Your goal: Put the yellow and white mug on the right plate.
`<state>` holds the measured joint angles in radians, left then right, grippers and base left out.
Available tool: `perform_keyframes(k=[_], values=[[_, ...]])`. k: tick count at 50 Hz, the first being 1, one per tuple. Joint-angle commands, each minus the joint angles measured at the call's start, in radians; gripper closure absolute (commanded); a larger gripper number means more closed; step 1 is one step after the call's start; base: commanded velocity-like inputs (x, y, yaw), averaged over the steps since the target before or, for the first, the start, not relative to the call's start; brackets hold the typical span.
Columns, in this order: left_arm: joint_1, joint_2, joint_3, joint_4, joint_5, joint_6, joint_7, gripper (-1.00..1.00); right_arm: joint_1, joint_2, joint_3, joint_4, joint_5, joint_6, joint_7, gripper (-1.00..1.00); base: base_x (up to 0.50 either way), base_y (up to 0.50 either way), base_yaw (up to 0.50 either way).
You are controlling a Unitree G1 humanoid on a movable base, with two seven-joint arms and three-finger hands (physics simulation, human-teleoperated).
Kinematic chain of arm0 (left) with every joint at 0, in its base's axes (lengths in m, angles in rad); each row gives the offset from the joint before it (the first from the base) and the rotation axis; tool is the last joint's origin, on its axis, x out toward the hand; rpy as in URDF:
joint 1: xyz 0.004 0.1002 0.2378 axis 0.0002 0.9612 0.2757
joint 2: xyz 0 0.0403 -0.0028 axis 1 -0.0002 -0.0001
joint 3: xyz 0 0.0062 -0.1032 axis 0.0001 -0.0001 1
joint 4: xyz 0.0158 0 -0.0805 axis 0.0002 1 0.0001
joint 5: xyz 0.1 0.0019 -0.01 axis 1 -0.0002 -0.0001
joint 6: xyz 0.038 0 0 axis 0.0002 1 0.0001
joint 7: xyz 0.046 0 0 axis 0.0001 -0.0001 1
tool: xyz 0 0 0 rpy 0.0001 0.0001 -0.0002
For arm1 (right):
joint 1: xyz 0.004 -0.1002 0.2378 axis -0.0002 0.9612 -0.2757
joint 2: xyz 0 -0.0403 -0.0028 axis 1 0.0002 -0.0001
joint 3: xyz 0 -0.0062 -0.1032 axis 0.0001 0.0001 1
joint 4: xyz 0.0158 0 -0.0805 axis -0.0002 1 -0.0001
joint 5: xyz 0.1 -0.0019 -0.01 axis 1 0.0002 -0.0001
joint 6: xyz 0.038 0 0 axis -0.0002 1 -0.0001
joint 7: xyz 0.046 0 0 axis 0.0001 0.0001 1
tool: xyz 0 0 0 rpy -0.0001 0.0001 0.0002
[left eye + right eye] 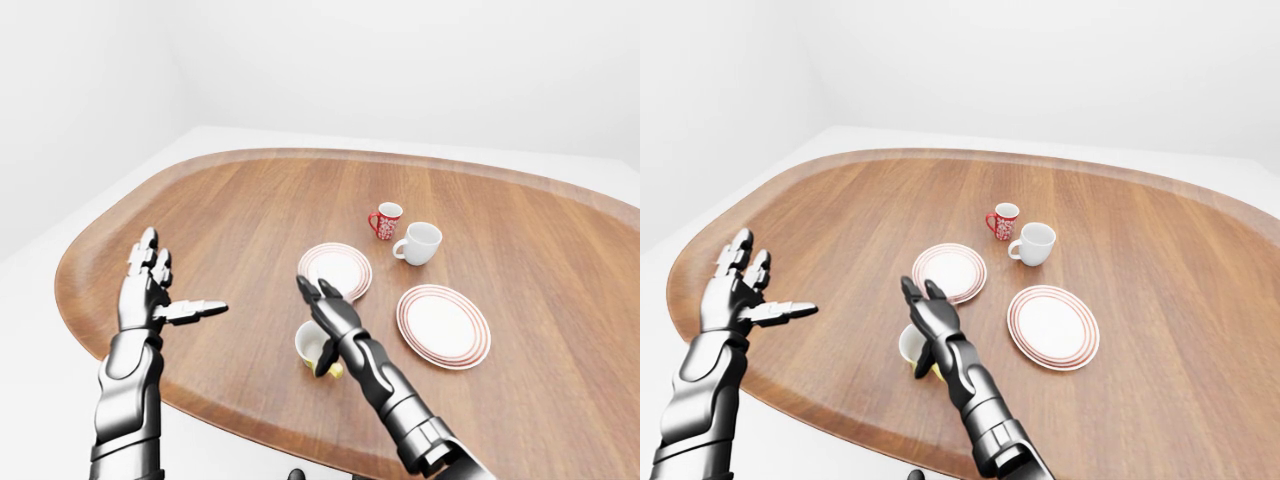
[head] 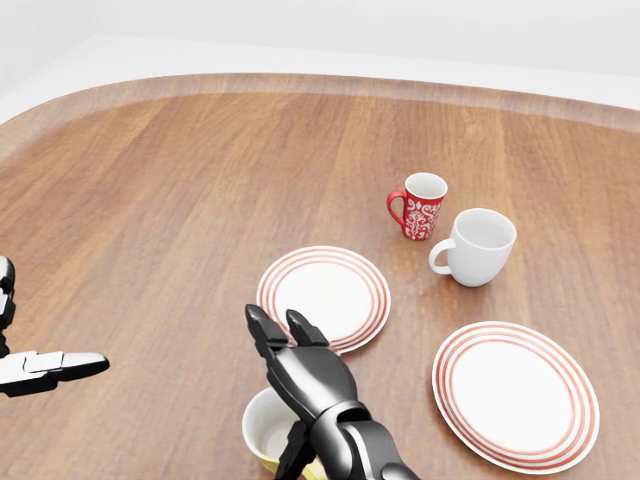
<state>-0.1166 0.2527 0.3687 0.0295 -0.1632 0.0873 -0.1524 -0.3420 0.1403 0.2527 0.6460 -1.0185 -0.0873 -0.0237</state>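
The yellow and white mug stands upright near the bottom edge of the head view, below the left plate. My right hand hovers over the mug's right side, open, with two fingers stretched toward the left plate and the thumb hanging down at the mug's rim. It hides part of the mug and the handle. The right plate, white with red rings, lies bare to the right of the mug. My left hand is held open above the table's left part, far from the mug.
A red patterned mug and a plain white mug stand side by side above the two plates. The wooden table curves to a rounded edge at the left and close below the yellow mug.
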Motion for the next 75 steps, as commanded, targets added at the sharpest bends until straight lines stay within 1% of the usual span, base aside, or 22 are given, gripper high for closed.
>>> perform_keyframes(k=[1,10,17,30,51,52,53,54,75], values=[[0.002,-0.002,-0.002,0.000,0.002,0.000,-0.002,-1.00,-0.001,-0.002,0.000,0.048,0.000,0.000,-0.020,-1.00,0.00,0.00,0.00],[-0.002,0.000,-0.003,0.002,0.003,0.000,-0.001,-1.00,-0.027,0.000,-0.010,0.116,0.011,0.000,-0.041,-1.00,0.00,0.00,0.00],[-0.002,-0.002,-0.005,0.006,0.005,0.000,-0.001,-1.00,-0.065,-0.005,-0.025,0.217,0.023,0.000,-0.085,-1.00,0.00,0.00,0.00],[0.003,-0.004,-0.003,-0.007,0.007,0.000,-0.004,-1.00,-0.112,-0.004,-0.035,0.343,0.027,0.000,-0.140,-1.00,0.00,0.00,0.00],[0.004,-0.006,-0.005,-0.010,0.007,0.000,-0.004,-1.00,-0.120,0.000,-0.035,0.376,0.025,0.000,-0.150,-1.00,0.00,0.00,0.00],[0.004,-0.006,-0.004,-0.008,0.006,0.000,-0.005,-1.00,-0.120,0.000,-0.035,0.379,0.025,0.000,-0.151,0.00,0.00,0.00,0.00],[0.005,-0.006,-0.004,-0.009,0.006,0.000,-0.005,-1.00,-0.120,0.000,-0.035,0.378,0.025,0.000,-0.150,0.77,0.00,0.00,0.00],[0.005,-0.006,-0.003,-0.008,0.006,0.000,-0.005,-1.00,-0.118,0.000,-0.034,0.375,0.023,0.000,-0.149,1.00,0.00,0.00,0.00],[0.001,-0.003,-0.003,-0.004,0.006,0.000,-0.004,-1.00,-0.113,-0.009,-0.040,0.358,0.027,0.000,-0.146,1.00,0.00,0.00,0.00]])
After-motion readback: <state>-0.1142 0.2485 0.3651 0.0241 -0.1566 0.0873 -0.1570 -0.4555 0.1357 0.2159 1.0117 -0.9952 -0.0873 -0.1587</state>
